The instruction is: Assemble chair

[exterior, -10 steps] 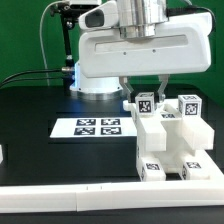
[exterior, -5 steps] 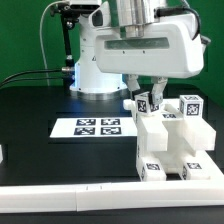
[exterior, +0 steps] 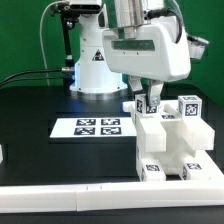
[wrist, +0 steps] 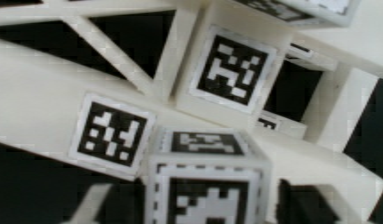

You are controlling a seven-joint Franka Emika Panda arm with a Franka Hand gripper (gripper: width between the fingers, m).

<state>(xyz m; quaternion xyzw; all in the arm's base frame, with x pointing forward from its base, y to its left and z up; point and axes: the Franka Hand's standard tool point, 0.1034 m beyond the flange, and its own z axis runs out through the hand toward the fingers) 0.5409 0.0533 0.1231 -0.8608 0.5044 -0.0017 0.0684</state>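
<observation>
End effector (exterior: 148, 101) above chair parts (exterior: 172, 145); wrist view shows white parts with tags (wrist: 232, 67).

No readable text; only marker tags on the chair parts (exterior: 170, 140).

Overall light: bright and even in the exterior view, with white parts standing crisp against the black counter (exterior: 40, 100).
Glare: a small blue-white glow at the arm's base (exterior: 77, 70), well behind the jaws.
Shadows: soft, faint grey shading between the stacked chair parts (exterior: 170, 145) just below the jaws.
Exterior sharpness: low resolution; tag patterns on the marker board (exterior: 97, 127) read coarse.
Wrist view: tilted, very close, softly blurred; the nearest tag (wrist: 209, 194) is fuzzy-edged, and dark gaps lose all detail.
</observation>
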